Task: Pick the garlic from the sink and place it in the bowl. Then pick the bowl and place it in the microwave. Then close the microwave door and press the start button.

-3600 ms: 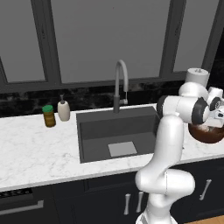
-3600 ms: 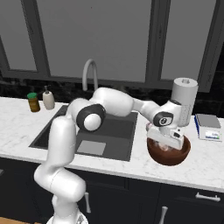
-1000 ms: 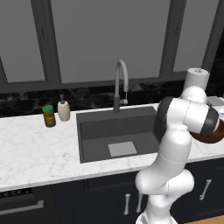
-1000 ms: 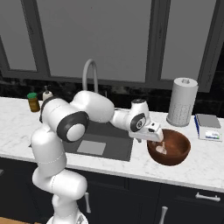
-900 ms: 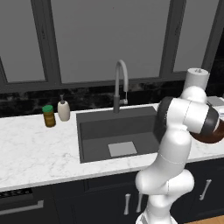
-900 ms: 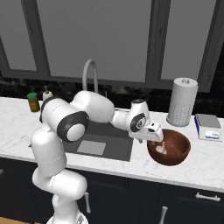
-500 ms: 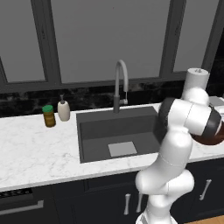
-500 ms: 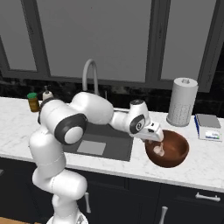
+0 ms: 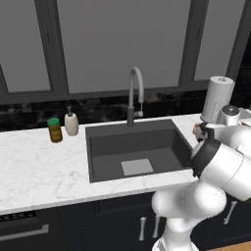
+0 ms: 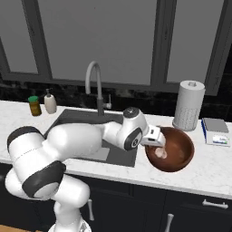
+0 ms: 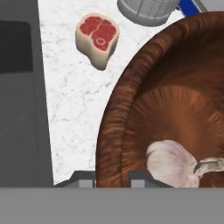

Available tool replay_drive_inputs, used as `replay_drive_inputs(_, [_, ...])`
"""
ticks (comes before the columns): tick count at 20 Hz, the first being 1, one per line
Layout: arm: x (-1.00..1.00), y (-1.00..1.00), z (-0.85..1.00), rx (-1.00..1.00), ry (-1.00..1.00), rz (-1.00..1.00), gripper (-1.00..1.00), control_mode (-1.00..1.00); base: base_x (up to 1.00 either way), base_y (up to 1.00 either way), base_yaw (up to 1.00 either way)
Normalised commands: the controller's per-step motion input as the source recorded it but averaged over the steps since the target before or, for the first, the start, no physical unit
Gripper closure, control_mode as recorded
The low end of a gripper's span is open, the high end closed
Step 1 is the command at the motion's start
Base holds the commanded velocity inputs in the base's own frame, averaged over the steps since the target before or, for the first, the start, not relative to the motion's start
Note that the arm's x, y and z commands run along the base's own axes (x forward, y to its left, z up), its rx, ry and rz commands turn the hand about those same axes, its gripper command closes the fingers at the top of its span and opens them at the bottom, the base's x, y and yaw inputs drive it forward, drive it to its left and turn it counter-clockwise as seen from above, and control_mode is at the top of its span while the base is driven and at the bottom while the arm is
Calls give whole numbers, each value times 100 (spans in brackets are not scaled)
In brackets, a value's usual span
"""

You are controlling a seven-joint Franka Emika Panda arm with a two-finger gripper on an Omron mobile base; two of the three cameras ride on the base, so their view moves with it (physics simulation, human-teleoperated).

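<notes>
Far to the hand's left: a green-lidded amber jar (image 10: 34, 105) and a small white soap bottle (image 10: 50, 102) at the back of the white marble desk (image 10: 213, 166). Nearer on that side: the large dark grey rectangular sink (image 9: 136, 149) with its lighter grey square drain plate (image 9: 137, 166) and curved grey faucet (image 10: 94, 84) behind.

At the sink's right edge: the hand (image 11: 112, 178), pressed together on the near rim of the round, glossy reddish-brown wooden bowl (image 10: 173, 150), one finger (image 11: 85, 179) outside the wall, the other (image 11: 142, 178) inside. Bowl tilted toward the hand, over the desk just right of the sink; whether raised clear of the desk cannot be told.

Inside the bowl, close to the inner finger: the small pale pinkish-white garlic bulb (image 11: 171, 163), lying low against the bowl's wall.

Beyond the bowl's outer wall in the hand view: a red-and-white block like a cut of meat (image 11: 97, 38), lying on the desk apart from the bowl.

Behind the bowl, to the right: an upright white paper towel roll (image 10: 188, 104). Further right: a flat blue-and-white box (image 10: 215, 131) on the desk.
</notes>
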Motion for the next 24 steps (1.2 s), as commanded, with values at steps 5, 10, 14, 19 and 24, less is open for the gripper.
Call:
replay_drive_inputs(5, [-45, 53, 64, -2, -2, 23, 100, -100, 0, 0, 0])
replay_drive_inputs(10, [-40, 35, 88, -2, 0, 15, 100, -100, 0, 0, 0])
replay_drive_inputs(14, [-28, 31, 80, 0, 8, 9, 100, -100, 0, 0, 0])
replay_drive_inputs(19, [-21, 40, 35, -3, 11, 8, 100, -100, 0, 0, 0])
replay_drive_inputs(24, [-17, 39, 40, -6, 4, 8, 100, -100, 0, 0, 0])
